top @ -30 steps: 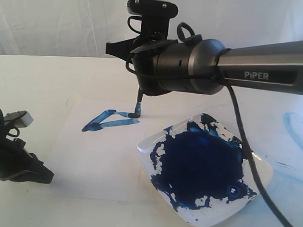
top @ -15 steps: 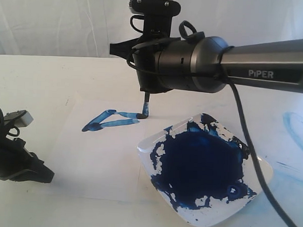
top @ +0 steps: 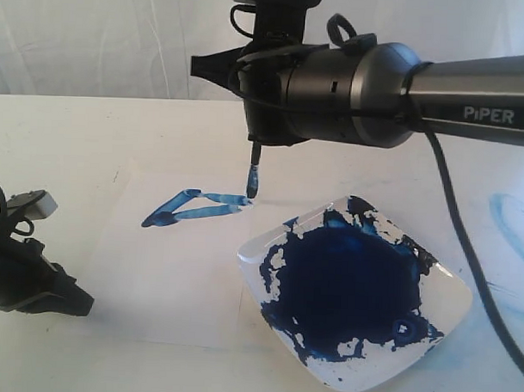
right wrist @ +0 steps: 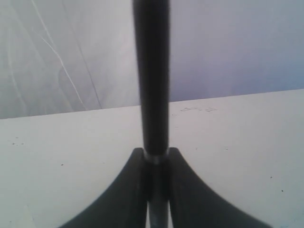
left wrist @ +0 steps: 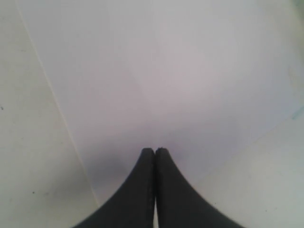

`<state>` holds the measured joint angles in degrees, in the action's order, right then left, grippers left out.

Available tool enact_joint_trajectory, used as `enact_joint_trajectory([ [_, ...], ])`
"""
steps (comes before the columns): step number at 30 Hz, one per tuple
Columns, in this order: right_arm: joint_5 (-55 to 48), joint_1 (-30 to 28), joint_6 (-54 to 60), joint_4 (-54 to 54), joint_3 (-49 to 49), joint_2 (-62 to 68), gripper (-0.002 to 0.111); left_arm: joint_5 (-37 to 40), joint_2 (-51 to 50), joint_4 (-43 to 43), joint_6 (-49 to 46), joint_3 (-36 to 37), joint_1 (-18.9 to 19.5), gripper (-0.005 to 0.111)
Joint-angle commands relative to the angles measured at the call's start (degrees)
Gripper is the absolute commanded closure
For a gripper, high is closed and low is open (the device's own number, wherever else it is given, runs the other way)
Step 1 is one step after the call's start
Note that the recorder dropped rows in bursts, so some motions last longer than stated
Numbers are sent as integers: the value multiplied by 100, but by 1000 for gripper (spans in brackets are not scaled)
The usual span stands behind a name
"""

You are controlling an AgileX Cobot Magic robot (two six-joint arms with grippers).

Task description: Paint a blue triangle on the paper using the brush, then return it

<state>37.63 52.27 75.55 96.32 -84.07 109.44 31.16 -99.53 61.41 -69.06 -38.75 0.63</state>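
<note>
Holds blue-tipped brush (top: 252,180) near-upright over triangle (top: 201,211) corner, right gripper (right wrist: 156,156) clamped on its black handle, pointing down.

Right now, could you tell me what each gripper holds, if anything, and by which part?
The right gripper clamps the brush by its black handle. The left gripper is shut and holds nothing.

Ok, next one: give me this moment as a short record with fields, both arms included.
blue triangle: outline painted on the paper, pointed end on the left arm's side
brush: upright in the shut right jaws, blue tip down at the triangle's other end; contact unclear
plate: square, smeared dark blue, on the right arm's side of the triangle
left jaws: shut, empty, low by the paper's edge
</note>
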Motion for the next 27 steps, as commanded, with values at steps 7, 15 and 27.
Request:
enact_joint_trajectory([
  [7, -1297, 0, 443, -72, 22, -168, 108, 143, 11, 66, -10, -7, -37, 107],
  [15, -1064, 0, 573, -36, 22, -88, 108, 143, 11, 66, -10, -7, -37, 107],
  [27, -1036, 0, 582, -38, 32, 8, 108, 143, 11, 66, -10, -7, -37, 107],
])
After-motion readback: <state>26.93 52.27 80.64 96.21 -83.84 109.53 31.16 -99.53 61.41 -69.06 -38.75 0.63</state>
